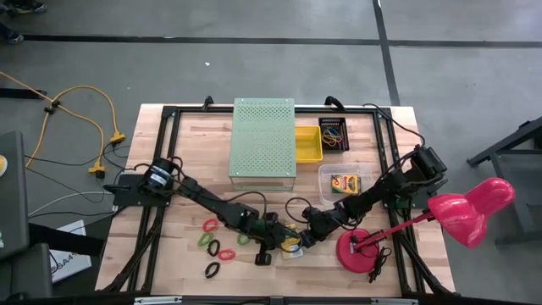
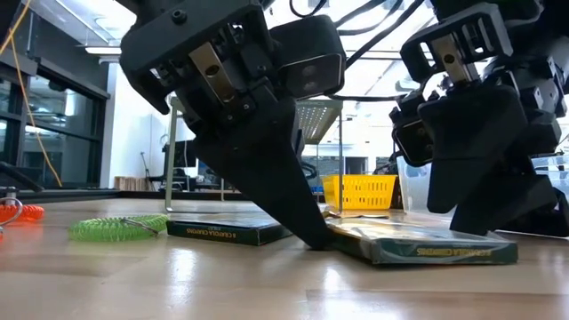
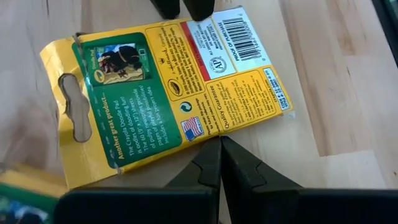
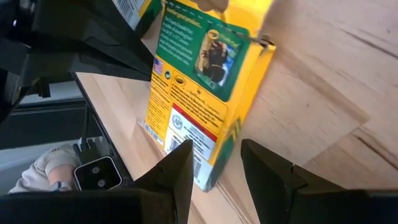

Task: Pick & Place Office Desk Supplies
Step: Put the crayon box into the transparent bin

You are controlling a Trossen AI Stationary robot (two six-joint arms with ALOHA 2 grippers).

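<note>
High view looks straight down on the tabletop [image 1: 195, 161]; low view level; both wrists closely share one crayon box [image 3: 168, 87].

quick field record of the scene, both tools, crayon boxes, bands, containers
left tool: shut, tip on the table at the edge of the crayon box
right tool: open, straddling that box's end
crayon box: lying flat, back side up
second crayon box: flat on the table beside it
third crayon box: inside a clear tub
loose bands: on the table front left
yellow bin: beside the green perforated box
pink lamp: front right
</note>
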